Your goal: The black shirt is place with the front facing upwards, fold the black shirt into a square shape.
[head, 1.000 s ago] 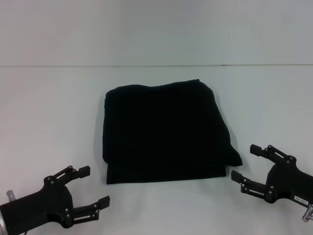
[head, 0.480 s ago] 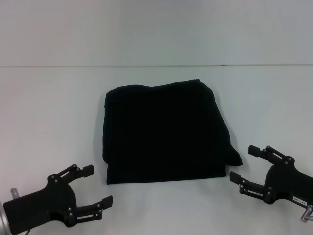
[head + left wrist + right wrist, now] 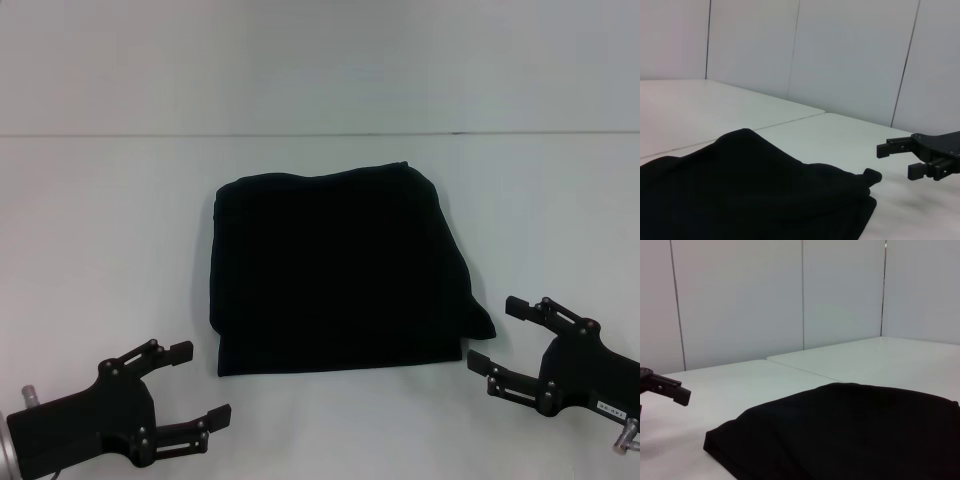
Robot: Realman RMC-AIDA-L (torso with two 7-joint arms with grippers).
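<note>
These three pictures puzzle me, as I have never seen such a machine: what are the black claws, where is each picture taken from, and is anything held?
The claws are a two-armed robot's grippers. The head view looks down on a white table: the left gripper and the right gripper sit open at the near corners, holding nothing. Between them lies the soft black shirt, folded into a rough square. The other two pictures come from cameras on the wrists, low beside the shirt; each shows the opposite arm's gripper farther off.

Bare white table rings the black shirt; only the two open claws flank its near corners.
</note>
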